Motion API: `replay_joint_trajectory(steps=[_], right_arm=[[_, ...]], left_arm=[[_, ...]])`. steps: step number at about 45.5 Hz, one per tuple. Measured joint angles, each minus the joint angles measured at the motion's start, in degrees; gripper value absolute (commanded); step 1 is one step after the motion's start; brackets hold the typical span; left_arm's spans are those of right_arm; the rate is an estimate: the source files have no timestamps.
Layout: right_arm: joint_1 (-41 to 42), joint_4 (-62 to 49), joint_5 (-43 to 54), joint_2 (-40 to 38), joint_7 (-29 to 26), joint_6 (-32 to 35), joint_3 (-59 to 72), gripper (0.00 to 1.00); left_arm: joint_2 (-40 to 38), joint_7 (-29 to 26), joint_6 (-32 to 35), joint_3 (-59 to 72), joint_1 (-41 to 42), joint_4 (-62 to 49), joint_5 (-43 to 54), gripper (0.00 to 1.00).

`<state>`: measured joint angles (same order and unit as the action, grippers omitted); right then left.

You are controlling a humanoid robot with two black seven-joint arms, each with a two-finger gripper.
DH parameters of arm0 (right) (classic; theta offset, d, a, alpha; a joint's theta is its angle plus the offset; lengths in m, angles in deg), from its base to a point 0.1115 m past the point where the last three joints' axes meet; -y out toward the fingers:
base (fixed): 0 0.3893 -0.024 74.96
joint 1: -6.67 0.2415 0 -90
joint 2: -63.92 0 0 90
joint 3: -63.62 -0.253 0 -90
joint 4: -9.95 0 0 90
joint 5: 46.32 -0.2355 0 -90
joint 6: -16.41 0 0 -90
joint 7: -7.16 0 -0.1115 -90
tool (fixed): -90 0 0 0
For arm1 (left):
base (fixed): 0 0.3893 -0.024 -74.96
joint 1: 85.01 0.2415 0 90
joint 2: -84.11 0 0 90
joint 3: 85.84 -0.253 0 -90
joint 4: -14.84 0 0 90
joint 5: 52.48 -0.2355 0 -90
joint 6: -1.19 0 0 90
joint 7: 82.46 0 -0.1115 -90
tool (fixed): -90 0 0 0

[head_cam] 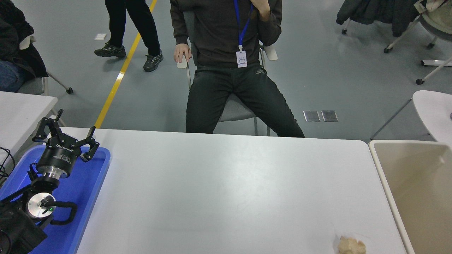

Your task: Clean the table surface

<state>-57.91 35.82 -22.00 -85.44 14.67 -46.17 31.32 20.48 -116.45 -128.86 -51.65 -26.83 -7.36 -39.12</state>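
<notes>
In the head view the right arm was out of sight. The left gripper [65,135] hung with fingers spread wide over a blue tray [83,190]. The table surface [226,187] stretched rightward from it; far right, a crumpled tan wad [350,245] was cropped, beside a beige bin [392,201].

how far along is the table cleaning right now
Most of the table surface already looks bare. The left gripper hangs open above the blue tray, and the right arm is out of view, holding the silvery plastic packaging. Left to do: the packaging in hand, and the beige crumpled scrap at the near right edge, beside the beige bin.
</notes>
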Motion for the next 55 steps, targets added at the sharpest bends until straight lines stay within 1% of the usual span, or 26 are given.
replay_joint_trajectory(steps=[14,24,33,45,55], right_arm=[[0.6,-16.4,-0.5,10.1,-0.3,-0.4,4.5,0.00],[1.4,-24.0,-0.6,17.2,-0.9,-2.3,7.4,0.00],[1.7,-27.3,-0.9,21.5,-1.9,-3.4,8.5,0.00],[2.2,-28.7,-1.5,25.2,-2.9,-4.2,9.2,0.00],[2.4,-29.1,-1.7,28.2,-4.0,-7.0,9.4,0.00]], left_arm=[[0.0,0.0,0.0,0.0,0.0,0.0,0.0,1.00],[0.0,0.0,0.0,0.0,0.0,0.0,0.0,1.00],[0.0,0.0,0.0,0.0,0.0,0.0,0.0,1.00],[0.0,0.0,0.0,0.0,0.0,0.0,0.0,1.00],[0.0,0.0,0.0,0.0,0.0,0.0,0.0,1.00]])
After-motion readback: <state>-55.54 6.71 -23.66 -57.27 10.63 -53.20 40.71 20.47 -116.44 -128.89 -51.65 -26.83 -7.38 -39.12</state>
